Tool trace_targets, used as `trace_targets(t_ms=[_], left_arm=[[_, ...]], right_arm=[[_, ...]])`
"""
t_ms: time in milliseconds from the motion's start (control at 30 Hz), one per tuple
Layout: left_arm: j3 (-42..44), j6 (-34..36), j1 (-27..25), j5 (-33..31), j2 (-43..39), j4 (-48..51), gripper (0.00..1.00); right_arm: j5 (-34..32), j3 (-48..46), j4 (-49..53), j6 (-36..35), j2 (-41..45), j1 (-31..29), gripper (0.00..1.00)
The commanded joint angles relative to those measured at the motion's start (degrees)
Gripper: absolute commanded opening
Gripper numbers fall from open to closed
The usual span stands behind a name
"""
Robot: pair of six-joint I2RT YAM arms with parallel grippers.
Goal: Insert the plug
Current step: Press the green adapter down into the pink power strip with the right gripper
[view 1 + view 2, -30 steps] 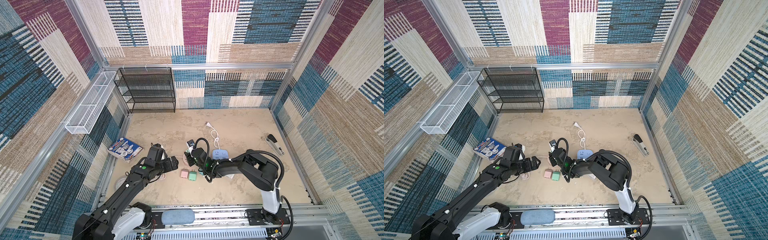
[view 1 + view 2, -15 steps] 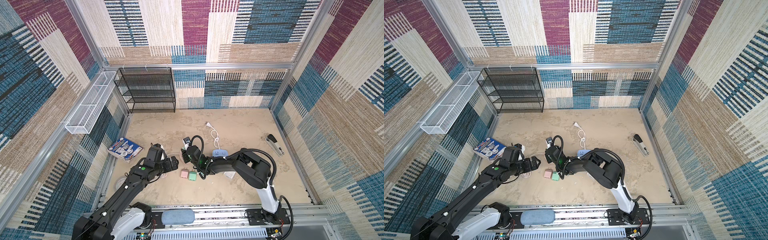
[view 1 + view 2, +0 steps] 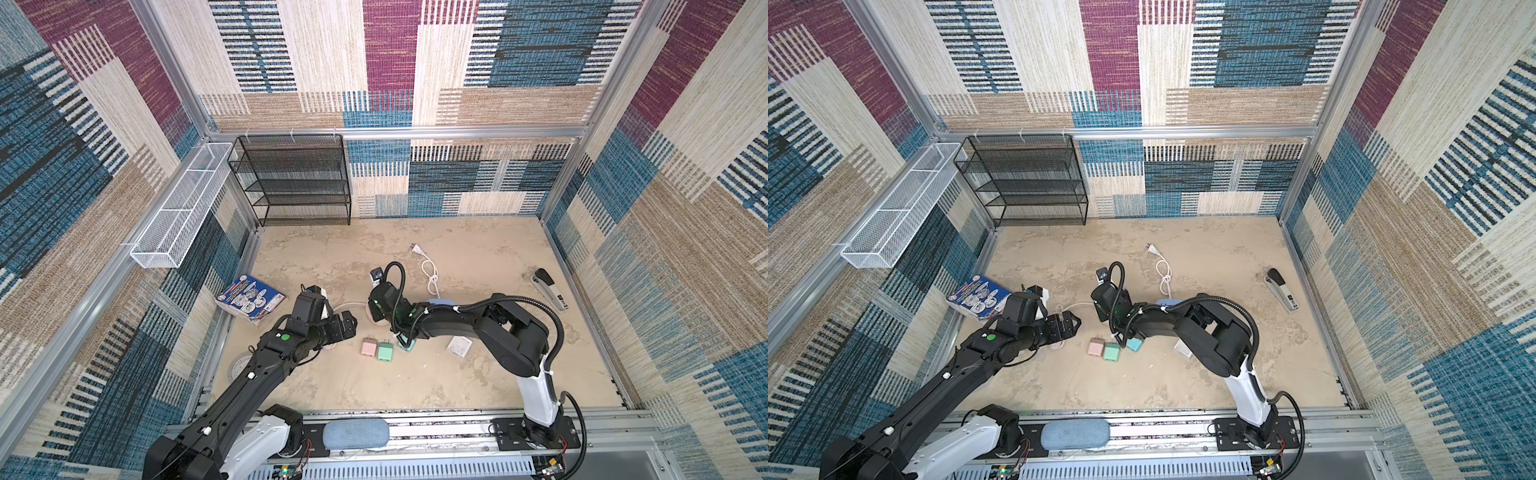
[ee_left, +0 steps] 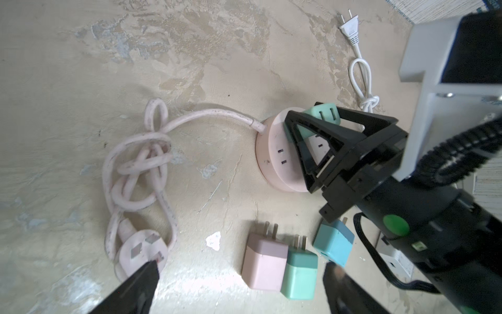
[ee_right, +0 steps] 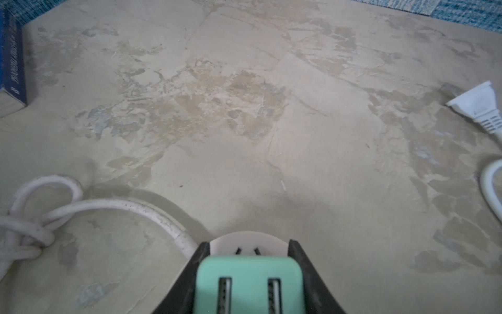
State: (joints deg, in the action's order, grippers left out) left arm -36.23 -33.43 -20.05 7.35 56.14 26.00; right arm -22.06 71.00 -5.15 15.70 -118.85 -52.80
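Your right tool [image 5: 248, 250] has slid slightly forward over the pink socket [image 4: 274, 152], gripping the green plug [image 5: 248, 285], your left tool [image 3: 348, 325] spread wide above the table [image 3: 457, 374]

Walls [image 3: 386, 50] all round are wearing this woven patchwork stuff, blue, maroon, cream and tan blocks with stripey bits. Silver aluminium framing [image 3: 415, 133] is running along the far wall and up the corners. A black mesh shelf rack [image 3: 291, 183] is standing in the far left corner, a white wire basket [image 3: 178, 203] hanging off the left wall beside it. The beige floor [image 3: 478, 249] is looking scuffed and blotchy, soft even light falling across it
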Motion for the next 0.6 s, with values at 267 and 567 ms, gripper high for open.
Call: trace_targets(t_ms=[267,567], left_arm=[[-1.21,0.48,0.03,-1.16,-0.33,0.37,0.99],[-1.04,0.38,0.08,-1.45,-0.39,-0.14,0.99]], right_arm=[[2.02,0.72,32.93,2.23,2.09,0.34,0.56],[5.41,1.55,30.21,1.33,6.42,1.74,0.72]])
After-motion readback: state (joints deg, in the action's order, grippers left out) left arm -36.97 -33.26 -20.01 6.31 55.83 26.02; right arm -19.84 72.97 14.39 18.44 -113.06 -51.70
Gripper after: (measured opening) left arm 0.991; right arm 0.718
